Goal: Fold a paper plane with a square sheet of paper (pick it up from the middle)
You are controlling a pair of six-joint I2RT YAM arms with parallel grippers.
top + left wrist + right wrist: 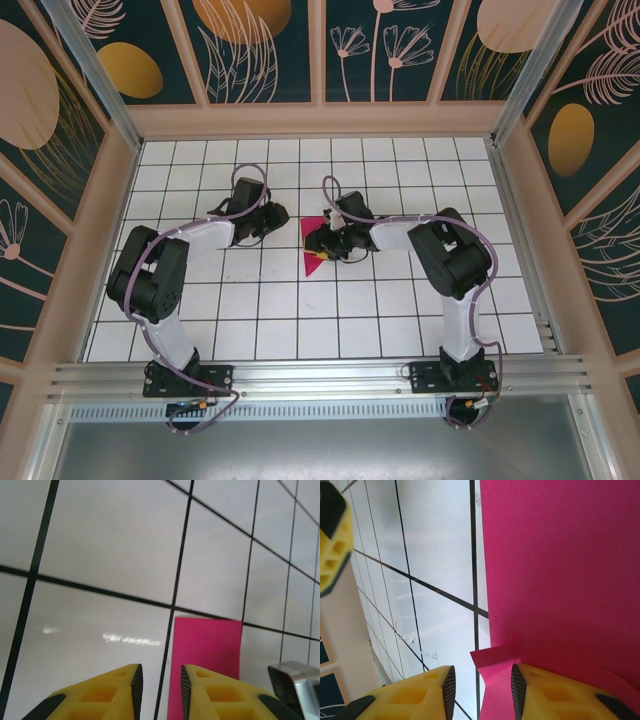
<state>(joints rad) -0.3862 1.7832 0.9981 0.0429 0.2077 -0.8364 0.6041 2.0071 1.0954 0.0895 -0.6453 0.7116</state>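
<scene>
The magenta-pink sheet of paper (313, 262) lies on the white grid table (270, 320) near the middle, partly hidden under my right gripper (320, 243). In the right wrist view the sheet (560, 565) is a folded shape with a small flap sticking out between the open yellow fingers (520, 692) of the right gripper (482, 692); the right-hand finger rests on the paper. My left gripper (283, 220) sits just left of the sheet. Its jaws (161, 690) stand apart with bare table between them, and the paper's edge (207, 652) lies just ahead to the right.
The table is fenced by wooden walls with painted panels (320, 120). One yellow fingertip of the left gripper (331, 530) shows at the top left of the right wrist view. A metal part (295, 680) sits at the lower right of the left wrist view.
</scene>
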